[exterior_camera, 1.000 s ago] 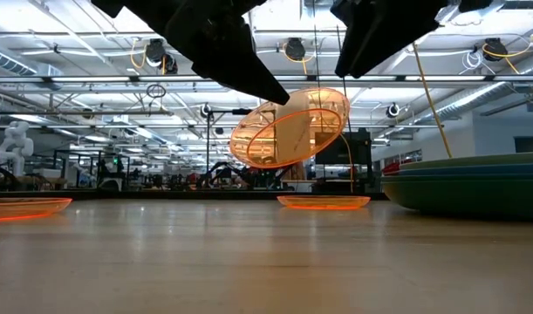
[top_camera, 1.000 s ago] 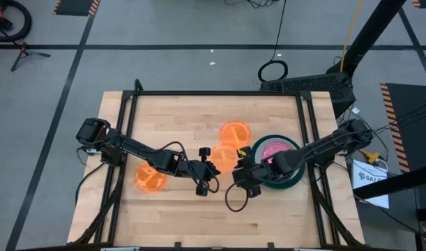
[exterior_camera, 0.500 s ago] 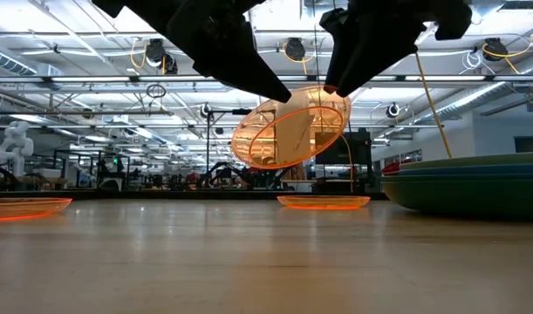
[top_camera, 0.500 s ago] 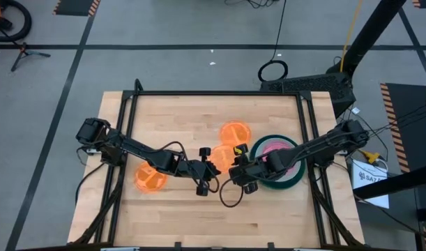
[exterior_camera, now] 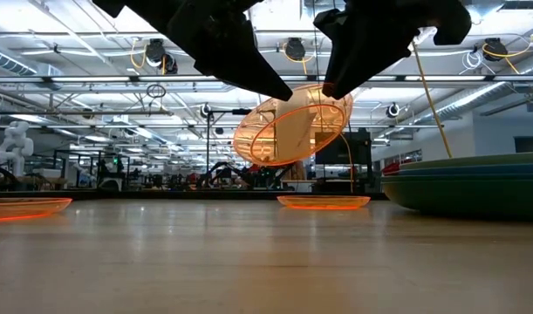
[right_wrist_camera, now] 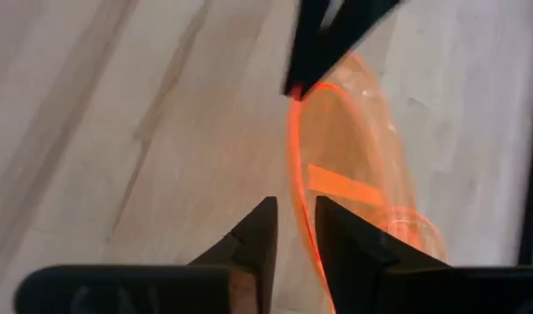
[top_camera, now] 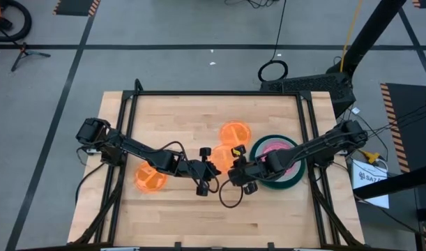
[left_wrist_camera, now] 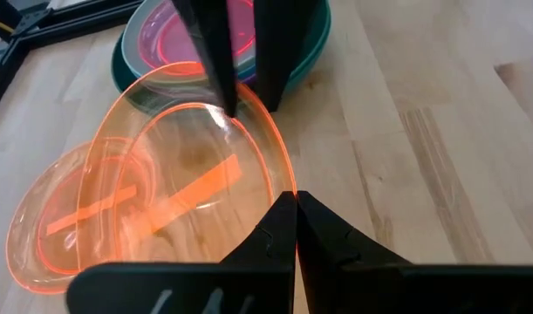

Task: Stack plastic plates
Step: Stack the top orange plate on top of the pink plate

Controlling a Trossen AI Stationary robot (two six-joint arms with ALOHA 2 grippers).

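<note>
**Here, two grippers on one orange plate**

Here the left gripper [left_wrist_camera: 294,202] is pinched shut on the rim of a translucent orange plate [exterior_camera: 292,126], holding it tilted and clear of the table [top_camera: 171,209] near its middle. The right gripper [right_wrist_camera: 290,228] straddles the rim close by, its fingers narrowly parted with the edge between them; whether they press it, I cannot tell. The low view shows the plate off the wood; from above it reads as lying flat.

A second orange plate [top_camera: 234,132] rests just beyond, a third [top_camera: 150,178] to the left under the left arm. To the right sits a stack [top_camera: 291,177] of dark green plates with a pink plate [top_camera: 272,148] on top, the right arm crossing over it.

The plates are round, glossy and shallow; the tabletop is pale planked wood.
</note>
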